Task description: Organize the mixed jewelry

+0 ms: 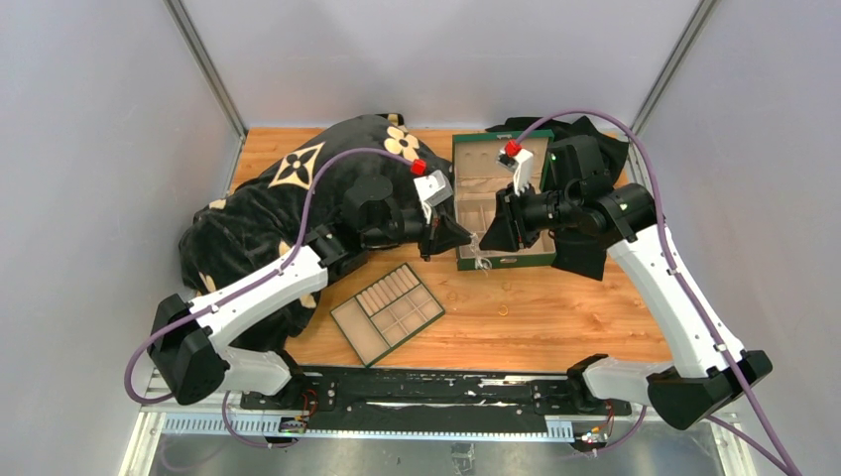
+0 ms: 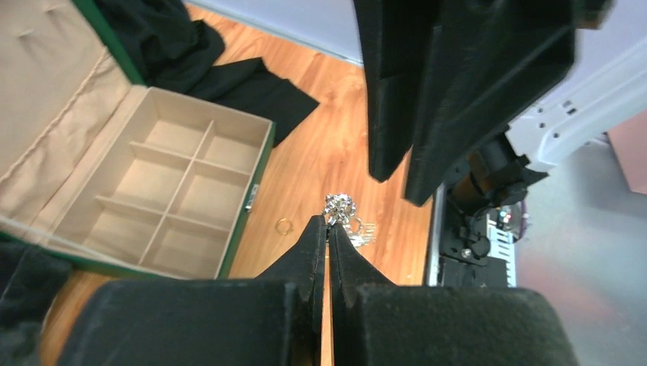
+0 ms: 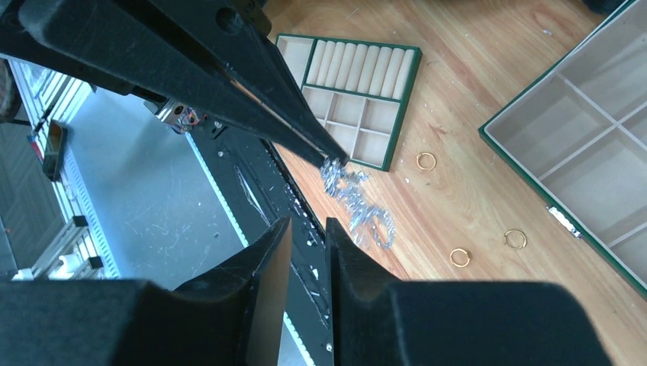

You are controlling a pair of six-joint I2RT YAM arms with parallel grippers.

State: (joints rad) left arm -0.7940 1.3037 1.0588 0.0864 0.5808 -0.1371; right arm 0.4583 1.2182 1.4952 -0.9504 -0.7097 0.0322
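Note:
My left gripper is shut on a silvery sparkly cluster of the mixed jewelry, pinched at its very tips. In the right wrist view the silvery piece dangles as a chain from those tips above the wooden table. My right gripper faces it from close by, open a little with nothing between its fingers. Three thin gold rings lie loose on the wood. From above, both grippers meet tip to tip at the green box's front left corner.
The open green box with beige compartments stands at the back centre. A flat green tray with beige compartments lies near the front left. A black patterned cloth covers the left side; black fabric lies to the right of the box.

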